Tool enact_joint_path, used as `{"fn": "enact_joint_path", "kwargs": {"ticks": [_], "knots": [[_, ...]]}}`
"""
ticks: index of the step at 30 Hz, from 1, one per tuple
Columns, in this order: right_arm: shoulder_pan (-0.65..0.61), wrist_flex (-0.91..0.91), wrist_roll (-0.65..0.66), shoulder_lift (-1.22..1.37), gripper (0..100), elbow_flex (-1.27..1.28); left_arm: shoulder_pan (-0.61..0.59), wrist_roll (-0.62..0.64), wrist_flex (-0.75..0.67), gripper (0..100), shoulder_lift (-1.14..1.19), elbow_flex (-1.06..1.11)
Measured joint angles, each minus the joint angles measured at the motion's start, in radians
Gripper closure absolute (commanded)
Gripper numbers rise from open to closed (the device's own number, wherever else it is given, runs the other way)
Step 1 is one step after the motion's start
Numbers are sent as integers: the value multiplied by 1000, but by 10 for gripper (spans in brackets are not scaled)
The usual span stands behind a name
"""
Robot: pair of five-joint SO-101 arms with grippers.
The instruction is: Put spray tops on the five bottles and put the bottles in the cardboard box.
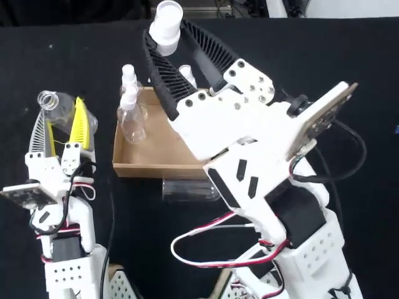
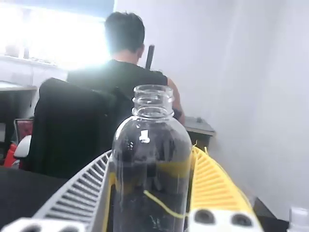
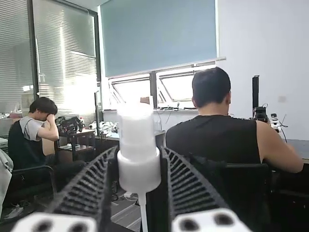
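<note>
My left gripper is shut on a clear, uncapped bottle, held upright at the table's left; the left wrist view has the bottle between grey and yellow fingers. Raised over the far side of the cardboard box, my right gripper is shut on a white spray top. The right wrist view shows that spray top upright with its thin tube hanging down. Inside the box stand two bottles with spray tops, and a third top peeks out behind the right gripper.
A clear bottle lies on its side on the black table, just in front of the box and partly under the right arm. The right arm's body covers the box's right part.
</note>
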Motion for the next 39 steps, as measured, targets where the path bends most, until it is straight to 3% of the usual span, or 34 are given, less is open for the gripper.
{"fn": "enact_joint_path", "kwargs": {"ticks": [15, 34, 39], "knots": [[-2, 0, 0, 0, 987, 0, 471, 0, 0, 970, 0, 2], [-57, 57, 2, 0, 987, 0, 494, 0, 0, 970, 0, 2], [-175, 57, 167, 23, 988, -9, 494, 0, 0, 970, 0, 2]]}}
